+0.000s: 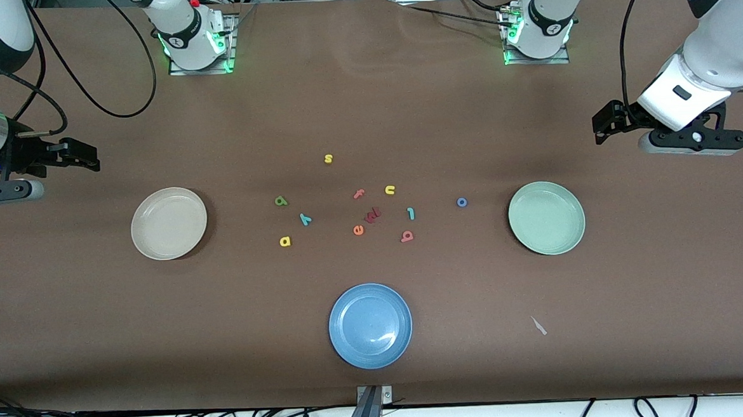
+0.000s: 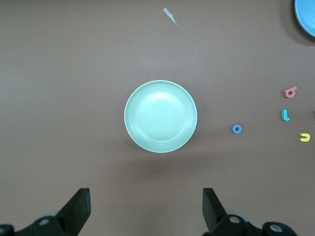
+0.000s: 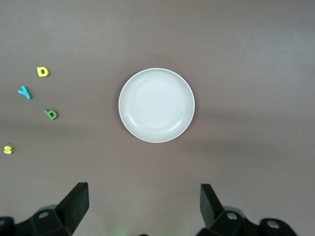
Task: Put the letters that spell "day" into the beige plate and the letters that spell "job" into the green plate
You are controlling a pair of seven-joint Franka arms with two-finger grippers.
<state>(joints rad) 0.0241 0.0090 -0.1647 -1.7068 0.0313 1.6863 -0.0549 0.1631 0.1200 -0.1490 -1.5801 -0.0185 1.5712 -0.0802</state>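
At the upper left edge of the front view hangs the right gripper [image 1: 82, 157], fingers spread wide, holding nothing. Below it, the round cream-beige plate [image 1: 169, 223] lies empty. In the middle are small foam letters: dark green "a" [image 1: 281, 201], teal "y" [image 1: 306, 219], yellow "d" [image 1: 285, 241], then yellow "j" [image 1: 411, 214], salmon-pink "b" [image 1: 406, 236], blue ring "o" [image 1: 462, 202]. The pale mint-green plate [image 1: 546, 218] is empty too. The left gripper [image 1: 608, 122] waits at the upper right edge, also wide and empty.
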